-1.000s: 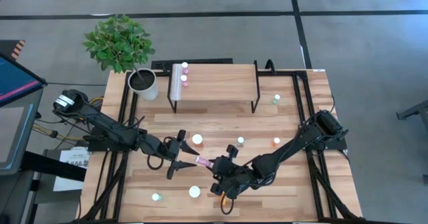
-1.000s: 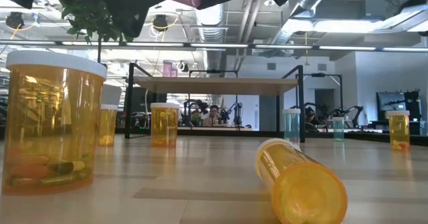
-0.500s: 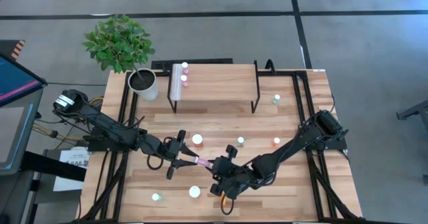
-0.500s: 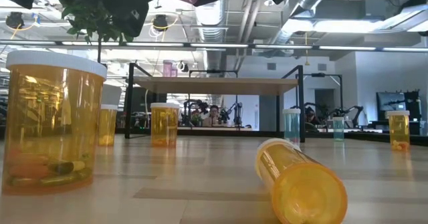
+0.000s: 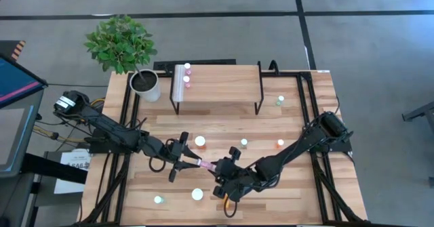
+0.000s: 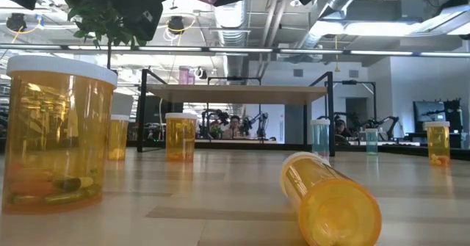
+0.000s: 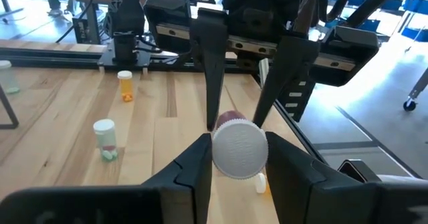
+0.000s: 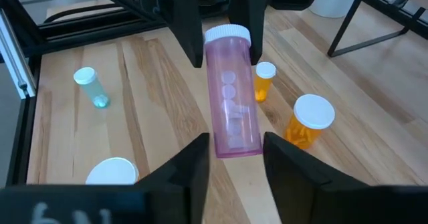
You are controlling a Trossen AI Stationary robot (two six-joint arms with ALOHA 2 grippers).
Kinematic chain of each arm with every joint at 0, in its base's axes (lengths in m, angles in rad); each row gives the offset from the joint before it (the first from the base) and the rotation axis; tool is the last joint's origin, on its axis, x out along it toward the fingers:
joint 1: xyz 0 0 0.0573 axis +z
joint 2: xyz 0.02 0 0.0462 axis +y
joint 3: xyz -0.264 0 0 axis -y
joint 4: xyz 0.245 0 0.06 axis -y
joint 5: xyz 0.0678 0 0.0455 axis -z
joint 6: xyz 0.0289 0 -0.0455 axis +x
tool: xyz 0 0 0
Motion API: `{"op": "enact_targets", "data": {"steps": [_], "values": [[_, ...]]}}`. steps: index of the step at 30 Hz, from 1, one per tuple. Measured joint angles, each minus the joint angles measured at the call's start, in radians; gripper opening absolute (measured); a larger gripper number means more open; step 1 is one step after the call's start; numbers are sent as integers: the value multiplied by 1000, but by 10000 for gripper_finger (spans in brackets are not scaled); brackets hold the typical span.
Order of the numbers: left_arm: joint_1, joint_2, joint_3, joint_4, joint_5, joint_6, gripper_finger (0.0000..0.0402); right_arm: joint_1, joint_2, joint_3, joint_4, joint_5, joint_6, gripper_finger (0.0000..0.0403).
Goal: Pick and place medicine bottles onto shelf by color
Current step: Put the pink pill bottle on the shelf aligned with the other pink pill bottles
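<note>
Left tool (image 5: 182, 160) above mid-surface, fingers closed on the capped end of the pink medicine bottle (image 5: 203, 164). Bottle held horizontal in the air, spanning both tools. Right tool (image 5: 220, 171) at its base end, fingers flanking it; contact cannot be told. Shelf (image 5: 217, 78) at the far edge carries two pink bottles (image 5: 187, 74).

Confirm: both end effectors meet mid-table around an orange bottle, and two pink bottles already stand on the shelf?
Not orange. The bottle between the left end effector and right end effector is pink, as the right wrist view shows. Two pink bottles do stand on the shelf.
</note>
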State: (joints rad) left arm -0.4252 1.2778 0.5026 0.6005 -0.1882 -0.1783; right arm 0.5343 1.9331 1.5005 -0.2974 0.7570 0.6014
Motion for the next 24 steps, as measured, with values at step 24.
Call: {"op": "enact_targets", "data": {"steps": [24], "values": [[140, -10, 567, -1202, -166, 1, 105, 48, -81, 1, -201, 28, 106, 231]]}}
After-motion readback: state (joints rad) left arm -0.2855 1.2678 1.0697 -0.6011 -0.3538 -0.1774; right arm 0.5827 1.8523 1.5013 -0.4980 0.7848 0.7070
